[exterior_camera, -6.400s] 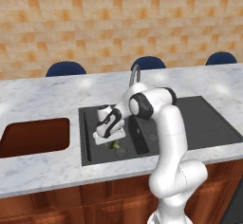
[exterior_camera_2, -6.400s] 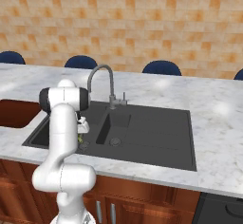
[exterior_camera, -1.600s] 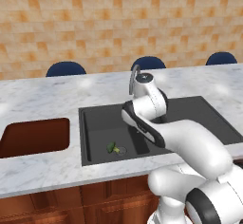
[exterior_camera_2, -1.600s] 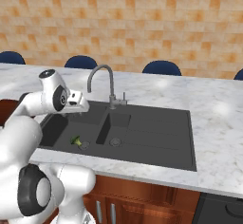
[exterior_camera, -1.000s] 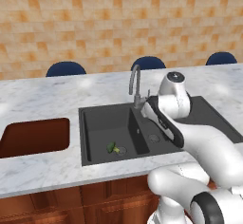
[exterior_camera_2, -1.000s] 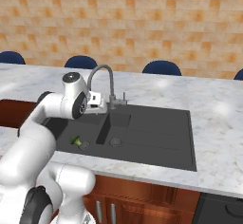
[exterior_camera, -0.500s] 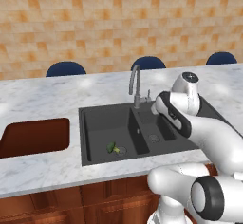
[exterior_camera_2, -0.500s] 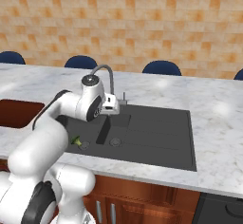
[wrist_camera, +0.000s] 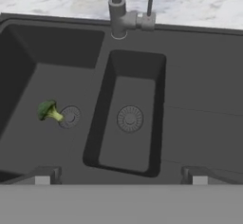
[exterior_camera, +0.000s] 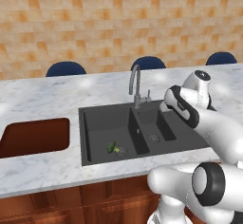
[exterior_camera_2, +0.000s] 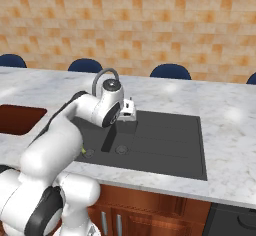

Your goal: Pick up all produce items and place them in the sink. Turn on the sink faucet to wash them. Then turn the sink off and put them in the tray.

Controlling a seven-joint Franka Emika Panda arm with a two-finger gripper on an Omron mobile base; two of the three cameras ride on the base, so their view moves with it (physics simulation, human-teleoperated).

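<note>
Broccoli (wrist_camera: 49, 110) lies on the floor of the wide basin of the sink (exterior_camera: 99, 123), just beside that basin's round drain, with its pale stalk end turned toward the drain; I see it in the left base view too (exterior_camera: 113, 148), as a small green lump near the front of the basin. My pincer (wrist_camera: 121, 175) hangs above the front part of the sink with its fingertips (wrist_camera: 43, 175) spread wide and nothing between them, roughly over the narrower basin. That narrower basin holds only its own drain.

Beyond the basins, at the sink's back edge, the sink faucet (exterior_camera: 135, 86) stands upright, its grey gooseneck curving forward over the sink and its thin lever handle (wrist_camera: 150, 2) rising straight up just beside the base. From the right base view my arm's wrist partly covers the faucet (exterior_camera_2: 104, 75).

Off to the left on the marble tabletop (exterior_camera: 57, 95), well apart from the sink, sits the reddish-brown tray (exterior_camera: 33, 136). Behind the tabletop I see blue chair backs (exterior_camera: 65, 68) against a tiled wall.
</note>
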